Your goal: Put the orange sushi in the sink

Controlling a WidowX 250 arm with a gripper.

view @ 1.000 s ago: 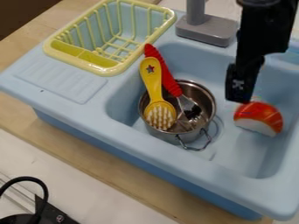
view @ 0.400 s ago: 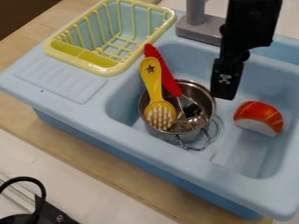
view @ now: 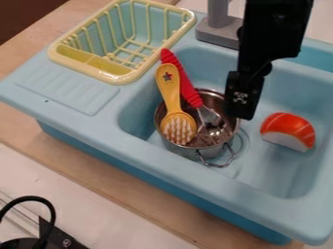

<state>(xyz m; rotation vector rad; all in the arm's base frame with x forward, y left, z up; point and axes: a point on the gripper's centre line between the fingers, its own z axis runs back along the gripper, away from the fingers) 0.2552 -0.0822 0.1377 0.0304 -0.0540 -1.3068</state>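
Sink, camera view (view: 156, 155): light blue, basin at right; cut off at the right edge.
Gripper (view: 240, 116): black, hangs down over the basin beside the sushi; conceals part of the pot's right rim. Apart or together: cannot tell. Contact with the pot: cannot tell.
Orange sushi (view: 288, 124): lies inside the basin, to the right of the pot and apart from it; orange above, white below.
Pot (view: 185, 153): metal, stands in the basin; interior partly covered by utensils.
Yellow utensil (view: 170, 92): leans in the pot, bristled end down; bears a dark star on the handle.
Red-handled utensil (view: 184, 82): leans in the pot; lower end hard to make out.
Drying rack (view: 110, 77): yellow, cut off at the top edge.
Faucet (view: 214, 33): gray, cut off above, partly behind the arm.
Marking on gripper: small, pale, illegible.
Cable (view: 50, 214): black, cut off at lower left.
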